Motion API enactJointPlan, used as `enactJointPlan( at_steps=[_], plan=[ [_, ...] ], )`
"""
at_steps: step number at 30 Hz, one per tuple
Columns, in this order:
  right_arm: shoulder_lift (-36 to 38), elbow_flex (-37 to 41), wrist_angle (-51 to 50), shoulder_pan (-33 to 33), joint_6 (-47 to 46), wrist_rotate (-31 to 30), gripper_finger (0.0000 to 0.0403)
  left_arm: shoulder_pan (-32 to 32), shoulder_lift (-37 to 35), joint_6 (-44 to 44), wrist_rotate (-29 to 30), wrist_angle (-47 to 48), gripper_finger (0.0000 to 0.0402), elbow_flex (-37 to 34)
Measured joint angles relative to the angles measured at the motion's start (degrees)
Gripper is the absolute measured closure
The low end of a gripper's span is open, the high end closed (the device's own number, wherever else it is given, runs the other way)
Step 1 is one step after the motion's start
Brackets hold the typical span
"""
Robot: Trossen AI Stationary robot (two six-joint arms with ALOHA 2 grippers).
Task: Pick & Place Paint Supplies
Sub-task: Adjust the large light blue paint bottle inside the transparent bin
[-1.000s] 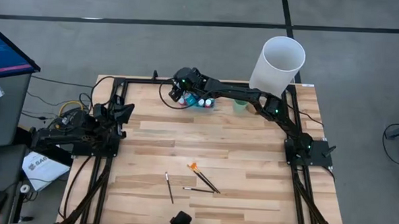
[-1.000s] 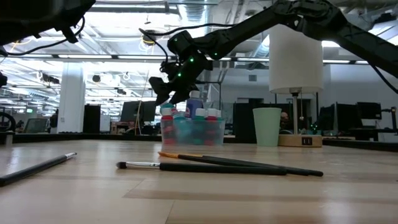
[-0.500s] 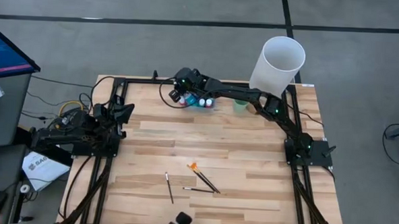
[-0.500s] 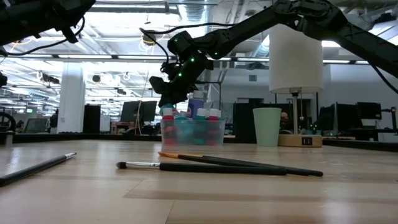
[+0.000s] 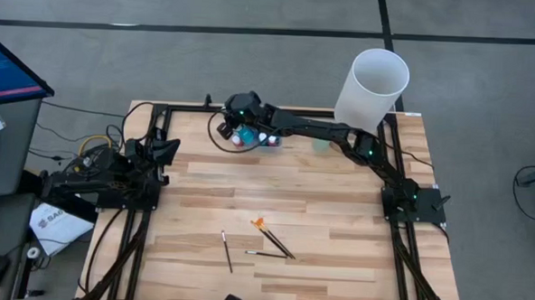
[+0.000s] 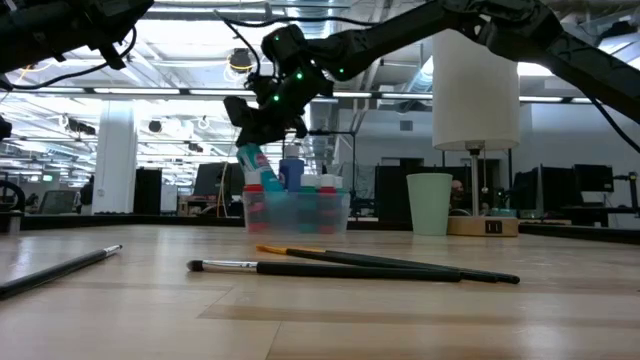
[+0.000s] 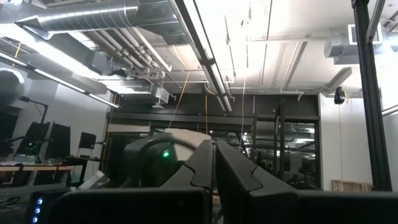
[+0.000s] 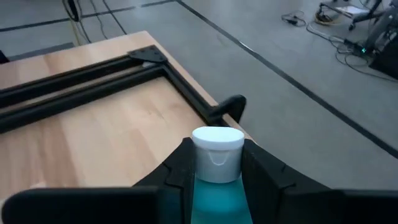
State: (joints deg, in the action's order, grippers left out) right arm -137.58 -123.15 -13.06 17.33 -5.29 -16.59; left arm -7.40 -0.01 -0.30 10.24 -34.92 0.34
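My right gripper (image 5: 237,126) reaches over the table's far side, shut on a small teal paint bottle (image 6: 252,163) with a white cap (image 8: 217,149). It holds the bottle at the left end of a clear box (image 6: 296,212) that contains more bottles (image 5: 261,137). Three thin brushes (image 5: 271,239), one with an orange end, lie together on the near middle of the table, and another brush (image 5: 227,250) lies to their left. My left gripper (image 7: 214,168) is parked at the table's left edge, shut, with nothing in it. My right gripper pinches the teal bottle between its two fingers (image 8: 177,171), one on each side of the upper body (image 8: 217,196) just under the cap. The fingers come slanting down from the table's right. The bottle hangs below them, slightly tilted and not yet clear of the box.
A pale green cup (image 6: 430,203) stands right of the box, under the right arm. A tall white cylinder (image 5: 372,82) stands at the far right corner. Black frame rails (image 5: 149,172) run along the table's left and right sides. Bare wood (image 5: 275,182) lies between the box and the brushes.
My right gripper has shut on the teal bottle in the box. It has then risen and gone toward the table's left edge, lifting the bottle partly out. The clear box has slid a little toward the left.
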Motion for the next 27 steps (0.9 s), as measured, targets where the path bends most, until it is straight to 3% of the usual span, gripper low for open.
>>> enactJointPlan(
  at_steps=[16,20,27],
  plan=[
    [-0.02,-0.31,4.75,-2.53,0.96,-1.5,0.0311,-0.02,0.0,0.0,-0.02,-0.07,0.04,0.0],
    [-0.02,1.06,10.76,-3.59,2.84,-2.99,0.0311,-0.02,0.0,0.0,0.0,-0.07,0.04,0.01],
    [1.55,3.6,10.77,-3.99,1.83,-3.4,0.0311,0.0,0.0,0.0,-0.01,-0.12,0.04,0.0]
  ],
)
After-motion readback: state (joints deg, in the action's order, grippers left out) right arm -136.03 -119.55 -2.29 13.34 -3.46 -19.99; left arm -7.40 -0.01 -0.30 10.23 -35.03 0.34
